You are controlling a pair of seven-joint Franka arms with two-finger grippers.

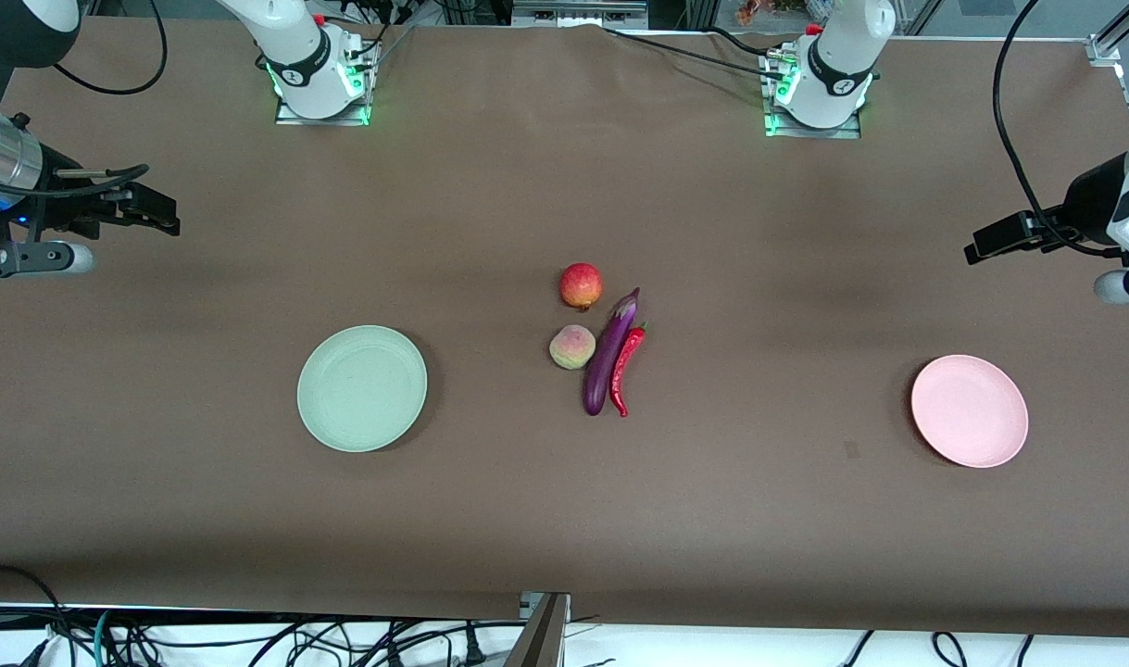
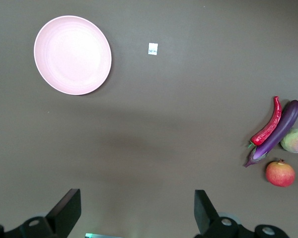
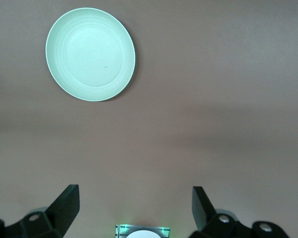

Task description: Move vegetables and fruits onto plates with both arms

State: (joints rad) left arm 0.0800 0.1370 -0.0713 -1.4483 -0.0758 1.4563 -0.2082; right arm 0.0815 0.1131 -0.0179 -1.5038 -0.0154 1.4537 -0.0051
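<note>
Four items lie clustered mid-table: the eggplant (image 1: pixel 609 357) with the red chili pepper (image 1: pixel 626 371) touching its side toward the left arm's end, the peach (image 1: pixel 572 346) just beside it toward the right arm's end, and the red fruit (image 1: pixel 581 284) farther from the front camera. Neither the mint green plate (image 1: pixel 362 388) nor the pink plate (image 1: pixel 970 410) holds anything yet.

The left gripper (image 2: pixel 137 214) hangs wide open over bare cloth at its end of the table, above the pink plate's region; the right gripper (image 3: pixel 135 212) hangs likewise open near the green plate. Neither holds anything.

Recommended procedure: approach the cluster from separate ends to avoid arm contact. Grasp the long vegetables across their width near mid-length; because they touch, lifting one may drag the other. Centre the jaws on round fruits, which may roll.

Only the left wrist view shows both the produce and a small white tag (image 2: pixel 153 48) near the pink plate; the right wrist view shows the green plate alone.
</note>
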